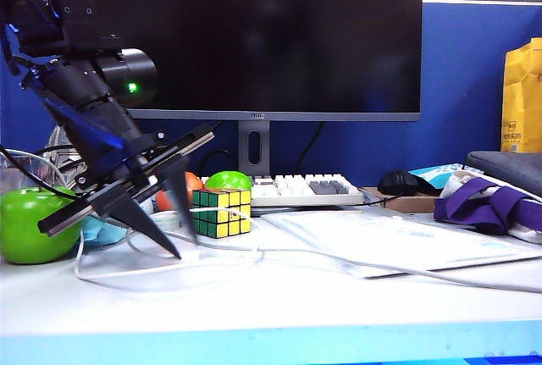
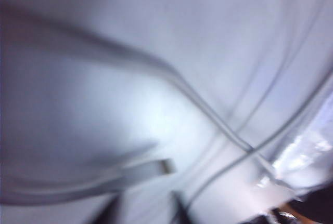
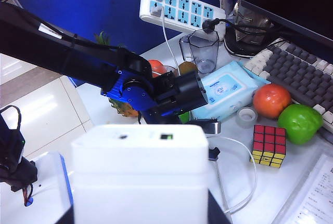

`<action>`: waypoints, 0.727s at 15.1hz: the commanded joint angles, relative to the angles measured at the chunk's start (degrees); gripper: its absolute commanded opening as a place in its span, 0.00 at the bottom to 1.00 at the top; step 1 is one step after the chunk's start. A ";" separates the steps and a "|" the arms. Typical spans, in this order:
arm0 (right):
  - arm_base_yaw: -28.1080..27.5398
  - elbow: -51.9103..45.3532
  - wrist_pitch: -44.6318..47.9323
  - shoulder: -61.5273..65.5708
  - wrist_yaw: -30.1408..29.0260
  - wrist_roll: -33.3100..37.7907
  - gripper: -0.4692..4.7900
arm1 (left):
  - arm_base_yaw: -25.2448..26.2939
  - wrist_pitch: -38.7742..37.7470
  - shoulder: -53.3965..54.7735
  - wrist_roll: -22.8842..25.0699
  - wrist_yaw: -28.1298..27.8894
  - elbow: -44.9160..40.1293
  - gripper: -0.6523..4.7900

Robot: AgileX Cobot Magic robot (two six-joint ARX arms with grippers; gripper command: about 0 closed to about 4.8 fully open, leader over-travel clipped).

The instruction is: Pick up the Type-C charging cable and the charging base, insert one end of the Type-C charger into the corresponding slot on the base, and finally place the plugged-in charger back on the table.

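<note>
Type-C charging cable [image 1: 254,255]: white cord, loose on the table [image 1: 279,314], looping from the left side across toward the right; plug end [image 2: 167,166] lying flat on the white surface in the blurred left wrist view, free of any grip.

Charging base [image 3: 140,169]: white block, filling the foreground of the right wrist view, raised above the table; small green mark on the upper face.

Right gripper [image 3: 140,216]: only dark finger edges visible beside the block's lower corners; closed around the charging base. Not visible in the exterior view.

Left gripper [image 1: 179,251]: at the left of the exterior view, tilted down, dark pointed fingers parted, tips just above or at the table over the cord; nothing between them. Whether the tips touch the cord: cannot tell.

Nearby, behind the left gripper: Rubik's cube [image 1: 221,212] just beside the fingers; green fruit [image 1: 229,180] and orange fruit [image 3: 271,101] behind the cube; larger green apple [image 1: 32,223] at far left; pale blue tissue pack [image 3: 229,90]; roll of tape [image 3: 245,116]; clear cup [image 3: 203,51].

Further back: keyboard [image 1: 305,188], monitor [image 1: 254,35], black mouse [image 1: 404,182], power strip [image 3: 179,7] against the blue partition.

Right side: printed sheet [image 1: 381,242] under the cord's run; purple-and-white cloth [image 1: 487,204]; yellow bag [image 1: 522,94].
</note>
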 commanded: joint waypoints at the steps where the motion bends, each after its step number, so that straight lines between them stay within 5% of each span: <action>1: 0.04 0.33 1.14 -0.35 -0.39 0.37 0.08 | -0.02 -0.33 -0.15 -4.68 3.15 -0.07 0.47; 11: 0.04 0.33 1.11 -0.72 -0.39 0.37 0.08 | -0.02 -2.75 -1.68 -13.77 -1.70 -0.07 0.44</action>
